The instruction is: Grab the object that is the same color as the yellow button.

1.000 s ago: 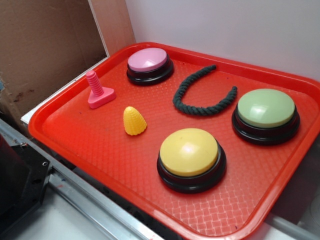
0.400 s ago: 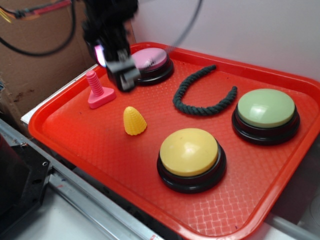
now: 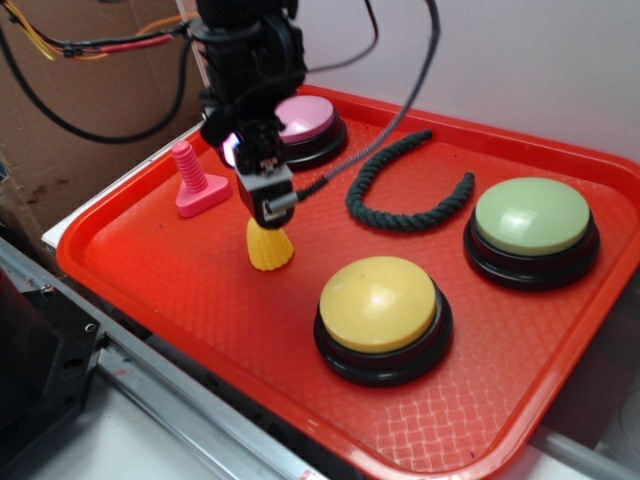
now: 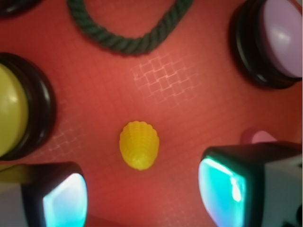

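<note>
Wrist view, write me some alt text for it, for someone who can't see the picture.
Seen from above, a small ridged yellow cone stands on a red tray, framed between the two fingers of an open pincer that has not touched it. Around the edges are a dark green rope, part of a yellow button and part of a pink button.

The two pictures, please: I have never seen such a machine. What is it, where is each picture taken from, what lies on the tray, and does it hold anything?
It is a robot arm. One picture looks from outside; the other from a camera at the wrist, looking down. Its end effector is open above the small yellow cone and holds nothing. On the red tray also lie a yellow button, a pale green button, a pink button, a pink peg and a dark green rope.
</note>
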`<state>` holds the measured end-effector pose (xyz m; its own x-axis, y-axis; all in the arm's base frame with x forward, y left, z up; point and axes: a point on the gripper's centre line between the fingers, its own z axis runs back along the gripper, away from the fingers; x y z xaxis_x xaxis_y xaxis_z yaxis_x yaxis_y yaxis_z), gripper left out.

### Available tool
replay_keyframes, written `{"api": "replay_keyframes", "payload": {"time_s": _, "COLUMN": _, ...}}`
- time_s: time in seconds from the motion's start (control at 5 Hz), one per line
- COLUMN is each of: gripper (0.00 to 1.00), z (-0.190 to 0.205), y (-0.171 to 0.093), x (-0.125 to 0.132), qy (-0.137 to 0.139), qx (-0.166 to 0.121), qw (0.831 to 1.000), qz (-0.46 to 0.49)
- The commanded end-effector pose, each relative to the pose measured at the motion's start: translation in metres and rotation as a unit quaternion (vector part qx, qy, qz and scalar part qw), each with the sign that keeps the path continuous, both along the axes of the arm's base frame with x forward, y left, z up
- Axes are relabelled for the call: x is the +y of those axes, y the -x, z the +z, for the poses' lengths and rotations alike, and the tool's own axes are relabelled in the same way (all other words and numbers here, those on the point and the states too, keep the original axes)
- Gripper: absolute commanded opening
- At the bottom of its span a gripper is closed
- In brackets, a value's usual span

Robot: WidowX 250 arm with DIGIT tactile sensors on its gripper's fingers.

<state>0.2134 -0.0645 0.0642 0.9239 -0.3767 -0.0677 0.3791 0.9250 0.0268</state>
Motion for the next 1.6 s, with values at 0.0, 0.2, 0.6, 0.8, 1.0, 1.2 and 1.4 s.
{"api": "replay_keyframes", "payload": {"time_s": 0.0, "gripper": 1.00, "z": -0.025, "y": 0.010, "x": -0.006, "qy": 0.014, "qx": 0.032, "qw": 0.999, "qz": -0.009}}
{"api": "replay_keyframes", "payload": {"time_s": 0.2, "gripper": 1.00, "z": -0.033, "y": 0.016, "x": 0.001, "qy": 0.011, "qx": 0.048, "qw": 0.999, "qz": -0.002}}
{"api": "replay_keyframes", "payload": {"time_s": 0.6, "gripper": 1.00, "z": -0.033, "y": 0.016, "x": 0.016, "qy": -0.007, "qx": 0.042, "qw": 0.998, "qz": 0.038}}
{"api": "replay_keyframes", "payload": {"time_s": 0.8, "gripper": 1.00, "z": -0.037, "y": 0.015, "x": 0.016, "qy": -0.006, "qx": 0.046, "qw": 0.998, "qz": 0.037}}
{"api": "replay_keyframes", "payload": {"time_s": 1.0, "gripper": 1.00, "z": -0.041, "y": 0.008, "x": 0.010, "qy": 0.000, "qx": 0.046, "qw": 0.999, "qz": 0.024}}
{"api": "replay_keyframes", "payload": {"time_s": 1.2, "gripper": 1.00, "z": -0.043, "y": 0.001, "x": 0.005, "qy": 0.006, "qx": 0.046, "qw": 0.999, "qz": 0.015}}
{"api": "replay_keyframes", "payload": {"time_s": 1.4, "gripper": 1.00, "z": -0.044, "y": -0.004, "x": 0.002, "qy": 0.011, "qx": 0.043, "qw": 0.999, "qz": 0.012}}
